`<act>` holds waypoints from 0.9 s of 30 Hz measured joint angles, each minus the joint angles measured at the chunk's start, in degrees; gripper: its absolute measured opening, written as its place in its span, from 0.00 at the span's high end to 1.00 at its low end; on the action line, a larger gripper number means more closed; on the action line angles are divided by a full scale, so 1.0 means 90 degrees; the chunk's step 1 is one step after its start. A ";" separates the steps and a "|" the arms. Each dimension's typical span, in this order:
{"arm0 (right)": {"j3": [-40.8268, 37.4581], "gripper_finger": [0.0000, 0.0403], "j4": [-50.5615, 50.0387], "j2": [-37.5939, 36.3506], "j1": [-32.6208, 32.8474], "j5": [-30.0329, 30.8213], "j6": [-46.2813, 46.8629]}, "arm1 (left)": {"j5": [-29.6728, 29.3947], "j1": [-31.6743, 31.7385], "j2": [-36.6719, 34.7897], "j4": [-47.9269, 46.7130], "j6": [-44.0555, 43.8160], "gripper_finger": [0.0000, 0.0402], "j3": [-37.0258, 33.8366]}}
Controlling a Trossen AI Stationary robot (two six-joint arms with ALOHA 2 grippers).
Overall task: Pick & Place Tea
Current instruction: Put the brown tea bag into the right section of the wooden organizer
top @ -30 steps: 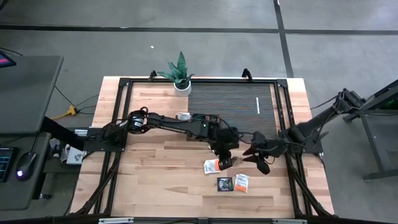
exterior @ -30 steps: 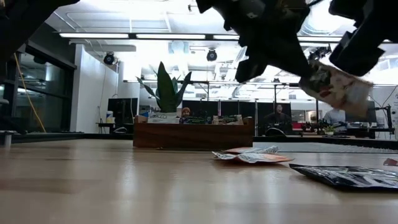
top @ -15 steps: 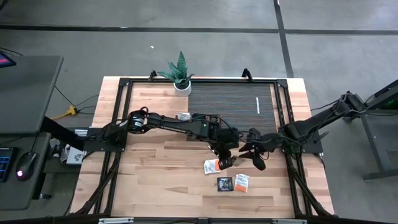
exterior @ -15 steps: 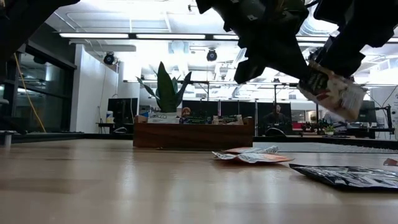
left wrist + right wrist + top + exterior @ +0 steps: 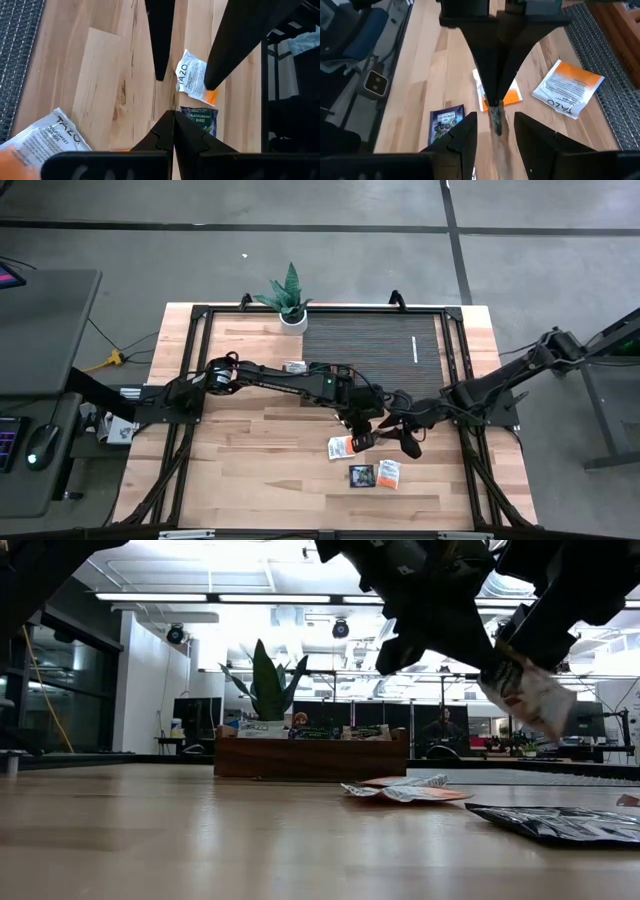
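Observation:
My left gripper (image 5: 362,438) reaches to the table's middle and is shut on a pale tea sachet (image 5: 528,692) with red and dark print, which hangs above the table. My right gripper (image 5: 496,119) is open, with a finger on either side of that sachet, which shows edge-on (image 5: 495,120) in the right wrist view. Four more tea sachets lie flat on the wood below. Three are white-and-orange (image 5: 341,447) (image 5: 388,472), and one is dark (image 5: 361,474). My left gripper pinches the sachet's upper end (image 5: 497,665) between the free ends of its two fingers, which slant down from the table's left. The sachet hangs tilted below them, clear of the table. My right gripper stands around the sachet; I cannot tell whether it touches it.
A dark striped mat (image 5: 370,345) covers the table's far middle. A potted plant (image 5: 290,305) stands at the far edge, and a brown wooden box (image 5: 310,755) shows in the low view. Bare wood lies to the near left.
My right gripper has moved toward the table's left, closing in on the left gripper and the hanging sachet. The sachet's upper end has stayed at the left fingertips, while its free end has swung down and now hangs steeper.

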 joint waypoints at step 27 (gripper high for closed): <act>0.0000 0.98 0.0478 0.0409 -0.0032 -0.0070 0.0138 | 0.0031 0.0000 0.0000 0.0007 -0.0034 1.00 -0.0002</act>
